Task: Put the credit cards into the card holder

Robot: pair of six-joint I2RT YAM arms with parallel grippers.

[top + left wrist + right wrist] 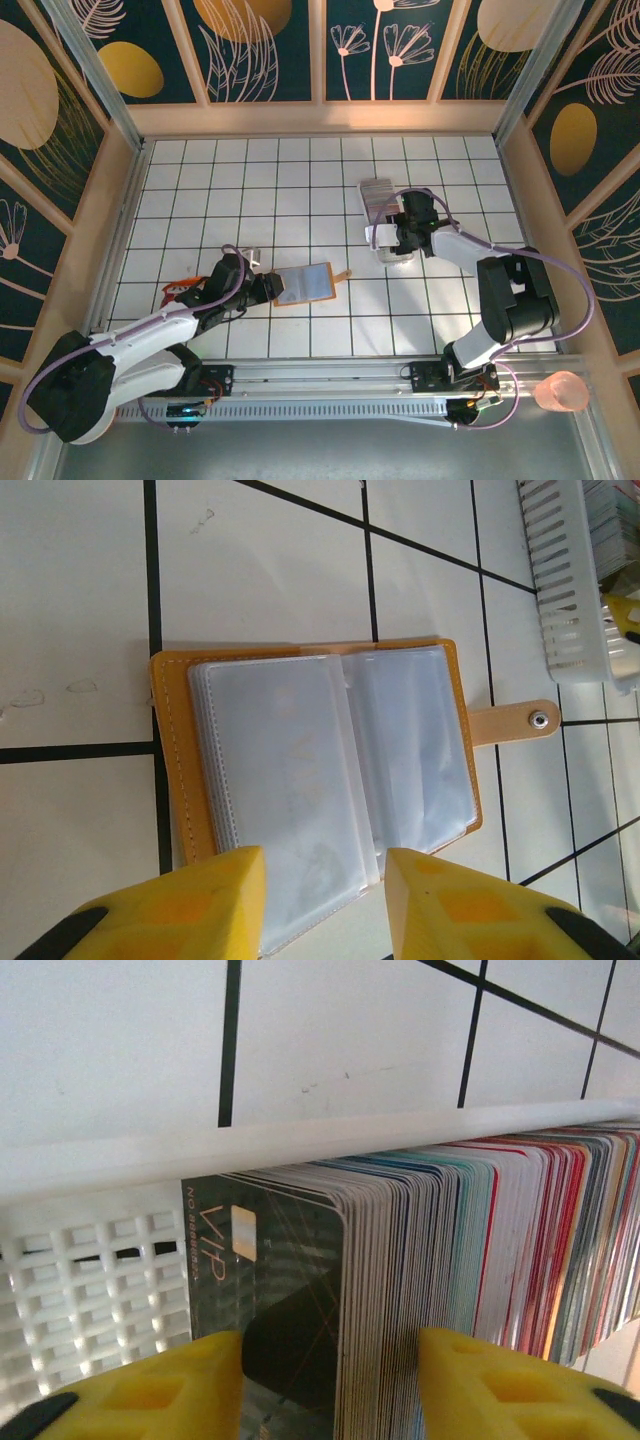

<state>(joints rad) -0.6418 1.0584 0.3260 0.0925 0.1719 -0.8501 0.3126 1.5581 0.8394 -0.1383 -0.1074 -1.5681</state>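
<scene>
Credit cards [520,1250] first: one long row standing on edge in one white lattice tray [90,1270]. There are far too many to count, with edges running white, teal, red and orange. One dark card marked VIP [265,1290] fronts the row, face toward the right wrist camera. Right gripper [330,1375] is down at that end, its two yellow fingers [150,1390] set either side of the VIP card and a slice of the cards behind it. Pinching or just bracketing? I can't tell. From above, tray and right gripper sit on the far right part of the white tiled table [200,180].

Over to the one card holder [330,740]: tan leather, lying open and flat on the tiles at the near middle, well apart from the tray. Its clear sleeves face up, and one clasp tab [515,723] with a metal snap sticks out to the side. Left gripper [325,905] sits at the holder's edge, its two fingers [190,905] apart with the sleeves' edge between them. Gripping or not, can't tell.

One pinkish cup [563,390] stands at the near right corner, off the tiles.
</scene>
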